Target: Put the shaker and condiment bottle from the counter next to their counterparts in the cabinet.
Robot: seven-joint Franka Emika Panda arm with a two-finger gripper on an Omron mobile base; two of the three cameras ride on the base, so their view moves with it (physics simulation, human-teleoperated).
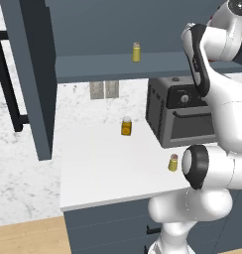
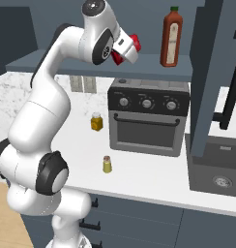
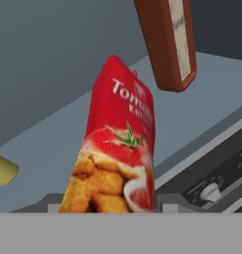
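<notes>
Simulated kitchen, cabinet (image 2: pixel 139 68) shelf as landmark; gripper (image 2: pixel 125 51) carries the condiment bottle (image 3: pixel 118 149) pinched between its fingers, just above the shelf, left of the tall sauce bottle (image 2: pixel 171 38); advisable: lower upright beside it before release; shaker (image 2: pixel 107 164) waits below on the counter (image 2: pixel 154 179).

A rendered kitchen. Below the gripper (image 2: pixel 132 48), a white counter (image 1: pixel 103 173) on dark drawers carries a toaster oven (image 2: pixel 149 118). A wall cabinet (image 1: pixel 93 67) shelf lies just beyond it, against a marble backsplash (image 1: pixel 78 106).

Even bright rendered light, soft faint shadows, no glare, slightly pixelated edges
</notes>
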